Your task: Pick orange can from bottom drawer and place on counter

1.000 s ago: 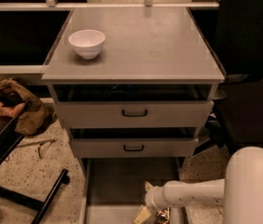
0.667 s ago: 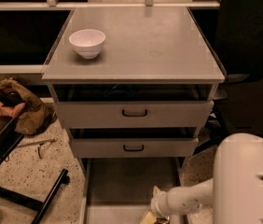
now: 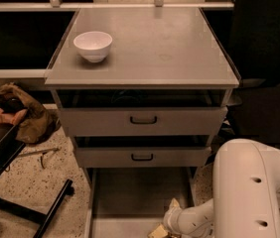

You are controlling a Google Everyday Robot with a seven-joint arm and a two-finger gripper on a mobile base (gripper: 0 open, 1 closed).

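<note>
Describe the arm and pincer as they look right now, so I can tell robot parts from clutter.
The arm is glossy white: a fat, rounded link with two small dark holes, narrowing to a slimmer white tube. No cables or markings show. The pincer, low over the bottom drawer at the picture's lower edge, looks pale cream to tan and is partly cut off.

Grey counter, white bowl on left, tool at bottom drawer

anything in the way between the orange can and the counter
Nothing visible blocks it. The gripper is at the orange can, low in the bottom drawer, forward of the two upper drawers; a white bowl sits on the counter's left.
</note>
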